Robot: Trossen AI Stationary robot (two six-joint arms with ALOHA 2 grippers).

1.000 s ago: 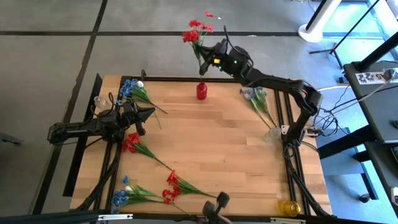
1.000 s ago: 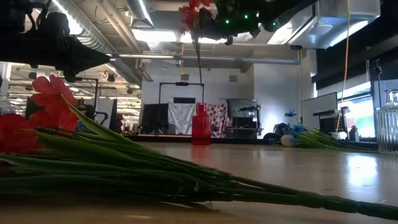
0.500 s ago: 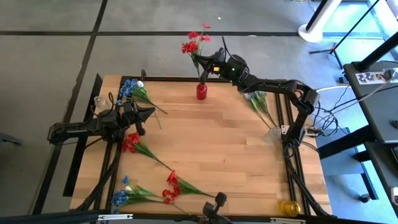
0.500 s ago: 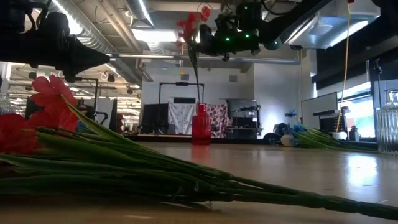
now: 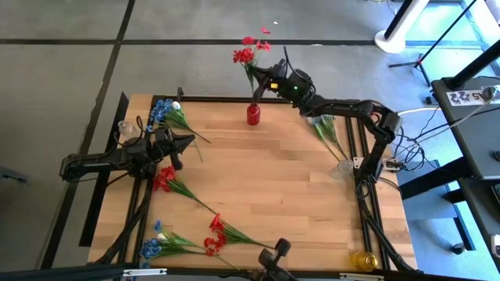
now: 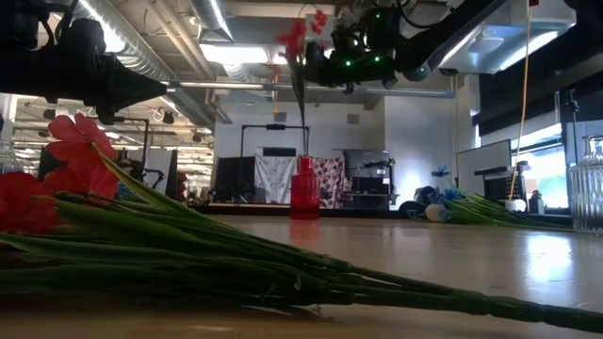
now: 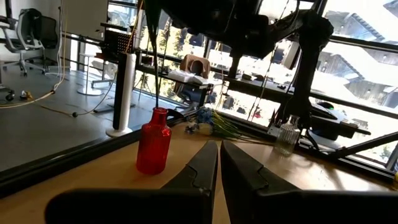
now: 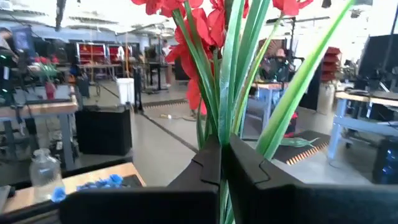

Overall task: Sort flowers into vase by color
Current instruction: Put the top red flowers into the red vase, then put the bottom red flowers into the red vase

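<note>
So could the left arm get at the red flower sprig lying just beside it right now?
Probably yes: the left gripper is shut and empty, and the red sprig lies on the table close by, with nothing over it.

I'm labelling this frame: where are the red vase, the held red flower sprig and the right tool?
red vase (image 5: 253, 115), high view, on its body.
red flower sprig (image 5: 248, 53), high view, on its blossoms.
right tool (image 5: 260, 81), high view, between its fingertips.

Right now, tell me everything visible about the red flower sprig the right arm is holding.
The red flower sprig has small red blossoms on long thin green stems with leaves, looking artificial. The right gripper is shut on its stems, holding it upright above the red vase at the table's far edge, with the stem running down to the vase's mouth.
</note>
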